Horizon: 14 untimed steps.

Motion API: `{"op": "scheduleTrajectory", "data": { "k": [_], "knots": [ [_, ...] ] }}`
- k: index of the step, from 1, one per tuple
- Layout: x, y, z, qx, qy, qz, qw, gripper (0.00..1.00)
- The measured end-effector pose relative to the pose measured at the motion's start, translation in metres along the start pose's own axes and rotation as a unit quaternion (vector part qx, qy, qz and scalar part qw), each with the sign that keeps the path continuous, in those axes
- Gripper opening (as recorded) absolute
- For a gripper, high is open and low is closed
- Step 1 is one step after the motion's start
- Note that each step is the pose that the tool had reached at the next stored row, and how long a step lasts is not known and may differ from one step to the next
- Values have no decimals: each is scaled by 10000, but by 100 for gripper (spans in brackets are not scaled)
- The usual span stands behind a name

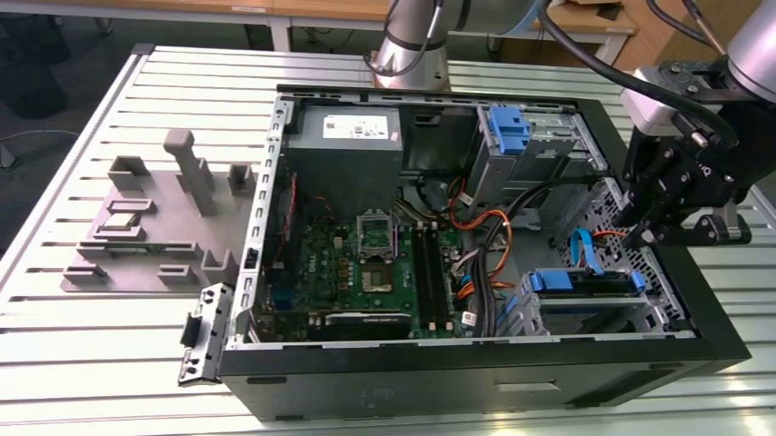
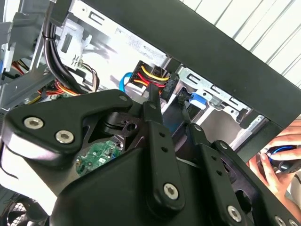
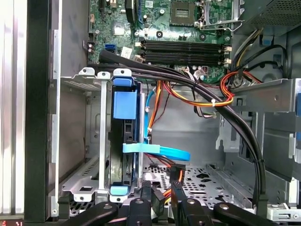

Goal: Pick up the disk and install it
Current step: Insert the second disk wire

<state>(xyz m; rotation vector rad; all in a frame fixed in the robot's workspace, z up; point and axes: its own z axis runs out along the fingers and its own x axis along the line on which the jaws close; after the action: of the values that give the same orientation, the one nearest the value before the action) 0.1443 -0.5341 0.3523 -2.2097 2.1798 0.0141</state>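
Outwardly, in the exterior view the gripper [image 1: 661,238] hovered above the open case [image 1: 485,363], beside the drive cage. In the first wrist view the disk [image 3: 123,141] sat upright in its bay, jaws nearly closed, holding nothing.

Disk [image 3: 123,141] upright in drive cage [image 3: 101,141]

The exterior view looks down from above and in front onto the open computer case [image 1: 485,227] on the slatted table [image 1: 122,363], taking in the whole scene. The first wrist view looks past the jaws, close, into the drive cage [image 3: 101,141]. The second wrist view looks across the gripper linkage toward the case wall [image 2: 225,56]. All three share the drive cage area.
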Motion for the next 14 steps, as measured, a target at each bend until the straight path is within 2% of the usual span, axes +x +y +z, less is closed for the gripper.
{"op": "scheduleTrajectory", "data": {
  "k": [7, 14],
  "knots": [
    [-1, -43, 19, -3, 39, 0, 10000, 31],
    [-10, -90, 28, -4, 62, -1, 10000, 31]
  ]
}}
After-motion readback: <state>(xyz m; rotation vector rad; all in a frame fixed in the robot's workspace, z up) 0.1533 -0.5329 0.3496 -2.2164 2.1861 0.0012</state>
